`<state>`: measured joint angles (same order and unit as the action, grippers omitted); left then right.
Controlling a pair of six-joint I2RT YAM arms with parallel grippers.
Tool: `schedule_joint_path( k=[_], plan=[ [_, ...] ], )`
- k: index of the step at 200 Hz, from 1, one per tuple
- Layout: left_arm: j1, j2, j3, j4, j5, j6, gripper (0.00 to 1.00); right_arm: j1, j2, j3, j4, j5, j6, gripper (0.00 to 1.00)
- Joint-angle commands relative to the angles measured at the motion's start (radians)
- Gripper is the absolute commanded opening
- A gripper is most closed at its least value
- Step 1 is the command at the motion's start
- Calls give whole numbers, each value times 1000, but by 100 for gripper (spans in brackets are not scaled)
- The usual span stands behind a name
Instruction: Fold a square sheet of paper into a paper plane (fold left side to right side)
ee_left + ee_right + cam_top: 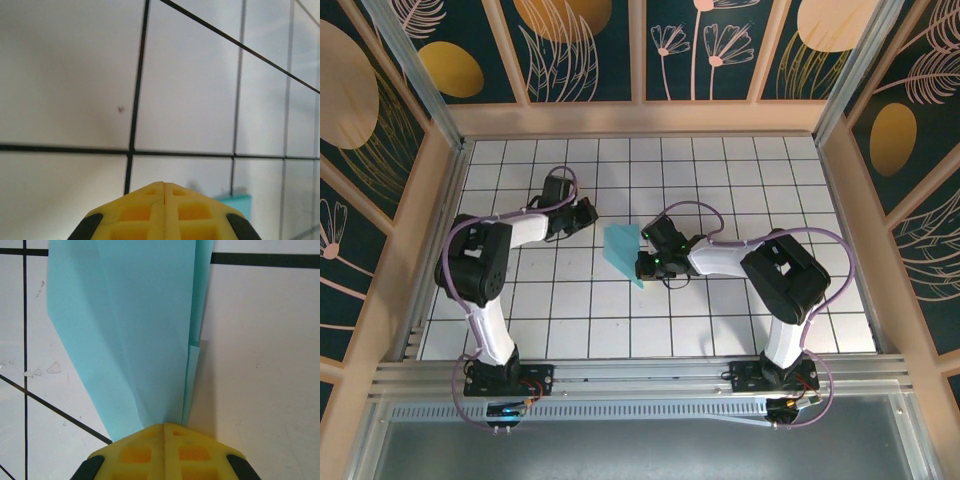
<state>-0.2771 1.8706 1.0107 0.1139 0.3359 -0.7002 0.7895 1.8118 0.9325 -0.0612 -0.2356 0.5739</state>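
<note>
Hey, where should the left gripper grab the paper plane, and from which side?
Likely the wide free end of the paper plane, approached from its left, where the shut left gripper sits close by. The right gripper pinches the narrow end, and the wide end's left edge lies open toward the left arm.

White tabletop (620, 320) here, ruled into squares by thin black lines; up close, a few small scuffs and specks mark it; a pale wooden frame (640, 118) boxes it in; behind, dark teal wall panels (610, 70) carry gold discs and line-drawn leaves and flowers; a ribbed metal rail (640, 378) runs along the near edge; the light is soft and even.
</note>
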Motion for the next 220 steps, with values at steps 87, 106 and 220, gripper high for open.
schedule_joint_path(
  k=[87,106,220],
  plan=[
    [-151,-62,-137,158,232,-57,3,11,94,-48,-250,76,-26,0],
    [-158,-27,-118,160,243,-52,3,12,95,-47,-250,76,-26,0],
    [-173,47,-120,183,229,-17,1,16,99,-33,-263,75,-31,0]
  ],
)
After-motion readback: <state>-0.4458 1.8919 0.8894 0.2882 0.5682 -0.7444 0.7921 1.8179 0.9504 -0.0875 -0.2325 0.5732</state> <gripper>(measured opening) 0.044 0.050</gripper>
